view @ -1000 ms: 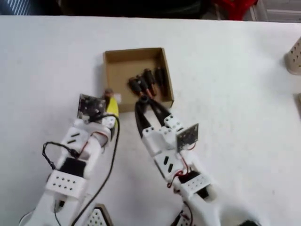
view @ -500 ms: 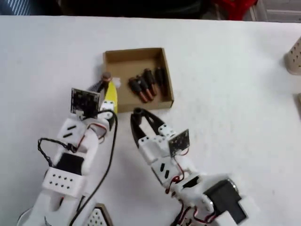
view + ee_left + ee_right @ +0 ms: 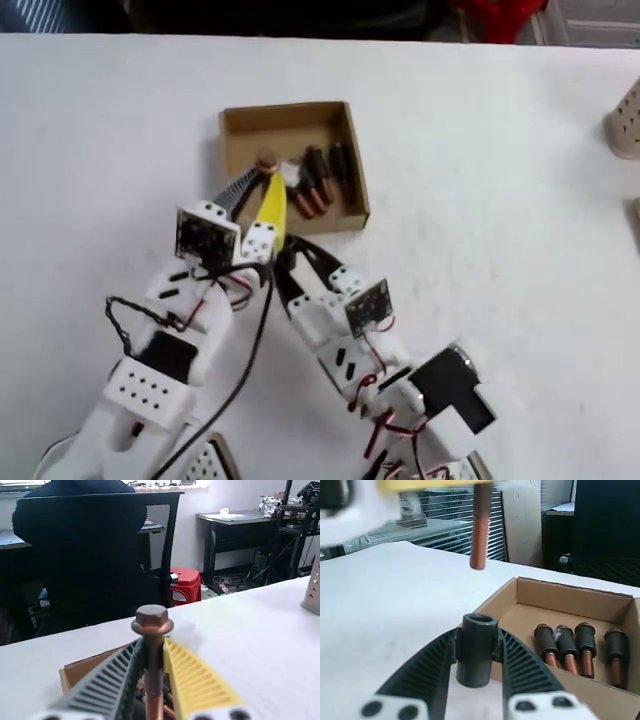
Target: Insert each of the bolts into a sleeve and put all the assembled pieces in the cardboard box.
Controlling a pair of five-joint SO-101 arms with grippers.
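Left gripper (image 3: 262, 172) was found clenched on a copper bolt (image 3: 152, 626), held upright, hex head uppermost, shank hanging below the fingers. In the high view it stood over the near-left part of the cardboard box (image 3: 286, 110), at about 11 o'clock from the right gripper (image 3: 476, 639). The right gripper was closed around a black sleeve (image 3: 476, 662), bore facing up, just outside the box's near wall at its 6 o'clock side. The bolt's tip hung higher than the sleeve's mouth and clear of it, not inserted. Four assembled pieces (image 3: 575, 645) lay side by side in the box, toward its 3 o'clock wall. The box sat on the white table (image 3: 480, 150).
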